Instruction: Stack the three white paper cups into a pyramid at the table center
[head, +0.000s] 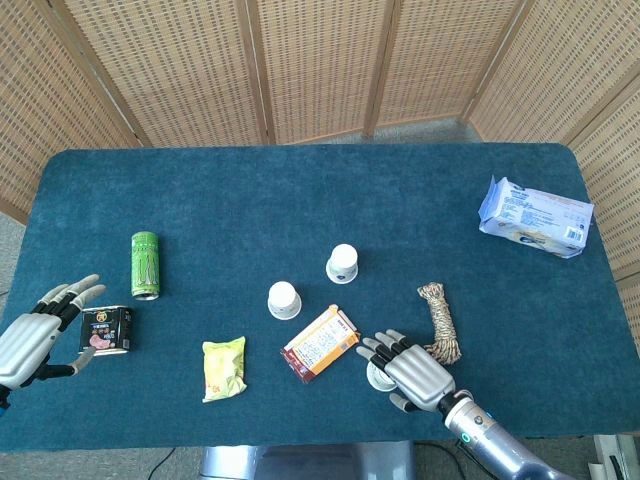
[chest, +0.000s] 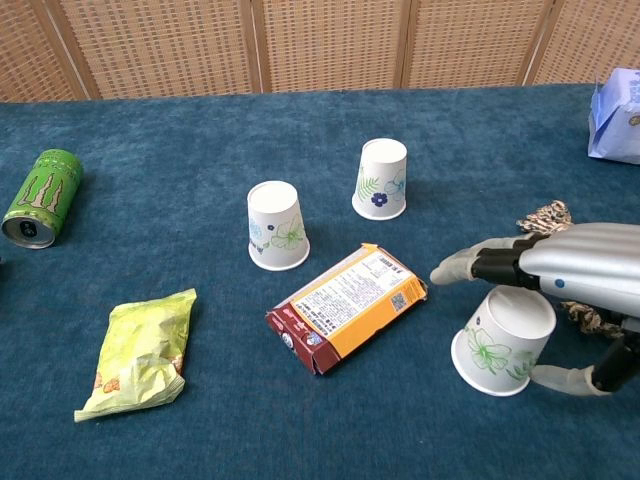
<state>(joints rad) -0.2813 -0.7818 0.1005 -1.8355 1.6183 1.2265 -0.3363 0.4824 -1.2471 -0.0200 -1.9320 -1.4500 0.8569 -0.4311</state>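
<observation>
Three white paper cups with floral prints stand upside down. One cup (head: 343, 262) (chest: 381, 179) is near the table center, a second cup (head: 284, 299) (chest: 276, 226) is to its left and nearer. The third cup (chest: 503, 341) (head: 377, 376) is at the front right, mostly hidden under my right hand (head: 408, 368) (chest: 565, 262) in the head view. That hand's fingers (chest: 478, 265) reach over the cup's top and the thumb (chest: 563, 378) lies by its rim; a firm grip is not visible. My left hand (head: 30, 338) is open at the far left, beside a black can (head: 106, 330).
An orange snack box (head: 321, 342) (chest: 347, 305) lies between the second and third cups. A coiled rope (head: 440, 320) is just behind my right hand. A green can (head: 146, 263) and a yellow-green packet (head: 224, 367) lie at the left. A tissue pack (head: 535, 217) is far right.
</observation>
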